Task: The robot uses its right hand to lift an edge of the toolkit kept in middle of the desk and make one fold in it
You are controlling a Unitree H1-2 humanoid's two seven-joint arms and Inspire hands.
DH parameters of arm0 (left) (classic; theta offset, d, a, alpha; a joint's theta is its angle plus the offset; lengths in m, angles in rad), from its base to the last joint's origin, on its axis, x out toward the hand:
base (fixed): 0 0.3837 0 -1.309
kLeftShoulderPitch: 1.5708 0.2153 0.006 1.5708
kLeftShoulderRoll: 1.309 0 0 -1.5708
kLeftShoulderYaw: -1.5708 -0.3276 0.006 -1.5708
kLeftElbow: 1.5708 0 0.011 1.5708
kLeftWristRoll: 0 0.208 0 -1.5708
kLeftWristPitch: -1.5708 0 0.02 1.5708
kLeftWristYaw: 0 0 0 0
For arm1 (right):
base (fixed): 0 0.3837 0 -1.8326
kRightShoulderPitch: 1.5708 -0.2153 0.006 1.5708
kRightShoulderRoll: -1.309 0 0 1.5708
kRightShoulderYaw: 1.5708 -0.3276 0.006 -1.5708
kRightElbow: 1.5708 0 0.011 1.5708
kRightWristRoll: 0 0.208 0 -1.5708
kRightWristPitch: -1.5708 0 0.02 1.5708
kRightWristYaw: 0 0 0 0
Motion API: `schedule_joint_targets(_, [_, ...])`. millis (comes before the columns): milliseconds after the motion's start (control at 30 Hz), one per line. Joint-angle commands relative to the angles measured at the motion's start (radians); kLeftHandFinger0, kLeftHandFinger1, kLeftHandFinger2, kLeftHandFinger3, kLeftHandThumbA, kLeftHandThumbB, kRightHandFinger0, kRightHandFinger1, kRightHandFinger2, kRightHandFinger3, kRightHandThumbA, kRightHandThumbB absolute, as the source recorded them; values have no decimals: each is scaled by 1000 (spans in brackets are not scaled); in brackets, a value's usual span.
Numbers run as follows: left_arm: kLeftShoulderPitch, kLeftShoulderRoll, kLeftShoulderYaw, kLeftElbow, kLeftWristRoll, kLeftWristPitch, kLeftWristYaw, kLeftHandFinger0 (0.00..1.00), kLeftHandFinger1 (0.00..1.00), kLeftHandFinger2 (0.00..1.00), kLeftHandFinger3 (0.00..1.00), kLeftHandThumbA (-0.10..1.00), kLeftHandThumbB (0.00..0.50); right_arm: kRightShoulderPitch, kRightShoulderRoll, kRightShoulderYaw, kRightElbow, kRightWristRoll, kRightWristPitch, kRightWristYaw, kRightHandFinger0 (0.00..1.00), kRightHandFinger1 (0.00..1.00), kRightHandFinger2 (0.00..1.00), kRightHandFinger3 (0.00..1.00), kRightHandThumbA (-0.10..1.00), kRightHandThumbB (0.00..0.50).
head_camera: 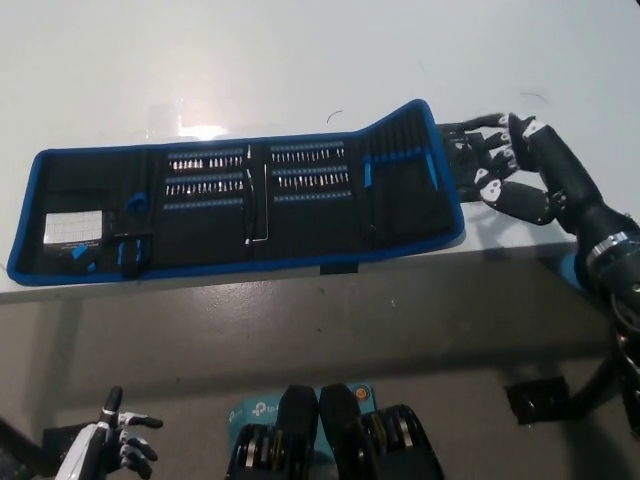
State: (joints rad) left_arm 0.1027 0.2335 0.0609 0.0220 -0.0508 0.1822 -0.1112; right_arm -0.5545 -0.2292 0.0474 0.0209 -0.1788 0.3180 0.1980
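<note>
While the toolkit (pixel 240 205) lies open along the near edge of the white surface (pixel 300 60), your right hand (pixel 515 170) hovers at its raised right end with fingers spread, gripping nothing. Lift carelessly and you may drag the whole kit off the edge, or spill the bits. A black flap under that hand is mostly hidden. Your left hand (pixel 115 445) rests low, cropped, too small to judge.

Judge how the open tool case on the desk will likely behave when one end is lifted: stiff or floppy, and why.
The tool case probably bends in panels: its right end already rises along a crease near the right hand. The rows of bits likely add weight, so it may sag. The left hand rests low.
</note>
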Motion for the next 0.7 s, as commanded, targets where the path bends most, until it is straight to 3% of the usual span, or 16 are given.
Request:
schedule_joint_targets(0, [3,6,13,-40,-6,-5,0,329,282,303,481,1000,500,-50,47,-52,40,-9,23,-111,518,514,609,865,464,136])
schedule_joint_targets(67, [6,3,12,-44,-1,-3,4,357,293,305,479,1000,500,-54,58,-59,62,-17,23,-124,570,564,633,880,429,118])
schedule_joint_targets(100, [5,6,13,-33,-6,-13,-2,367,310,321,507,1000,500,-55,77,-73,77,-19,53,-147,693,674,700,908,435,120])
schedule_joint_targets(133, [7,4,12,-32,-7,-17,-3,368,312,322,510,1000,500,-55,84,-78,85,-21,65,-154,721,698,715,916,438,121])
schedule_joint_targets(167, [6,7,11,-28,-8,-17,-7,368,320,329,526,1000,500,-54,86,-74,100,-33,67,-163,850,797,799,945,455,116])
schedule_joint_targets(200, [6,4,12,-32,-7,-10,-2,364,313,320,511,1000,500,-53,86,-67,108,-45,79,-164,734,726,750,1000,522,147])
schedule_joint_targets(233, [7,0,14,-45,-8,6,3,356,312,322,505,1000,500,-49,92,-58,130,-57,105,-169,444,599,776,1000,564,185])
schedule_joint_targets(267, [6,-3,16,-46,-10,9,4,328,299,310,480,1000,500,-44,91,-48,133,-61,115,-160,753,881,1000,1000,601,189])
schedule_joint_targets(300, [8,-6,17,-46,-10,8,6,324,298,309,478,1000,500,-47,90,-46,134,-61,116,-159,796,905,1000,1000,604,188])
schedule_joint_targets(333, [7,-3,14,-40,-9,-8,0,315,290,304,460,1000,500,-45,87,-25,152,-74,151,-139,1000,1000,1000,1000,786,248])
schedule_joint_targets(400, [6,-4,13,-40,0,-5,4,317,285,298,464,1000,500,-40,106,-32,170,-71,152,-134,1000,1000,1000,1000,806,262])
schedule_joint_targets(433, [6,-4,13,-39,-4,-6,0,320,289,309,472,1000,500,-34,117,-26,173,-102,152,-126,1000,1000,1000,1000,869,261])
schedule_joint_targets(567, [7,-4,13,-38,-10,-11,-5,320,287,298,465,1000,500,-18,157,-30,181,-111,152,-123,1000,1000,1000,1000,898,252])
schedule_joint_targets(667, [1,-4,11,-29,-4,-26,-2,317,284,297,461,1000,500,-14,213,-59,191,-80,152,-146,1000,1000,1000,1000,827,254])
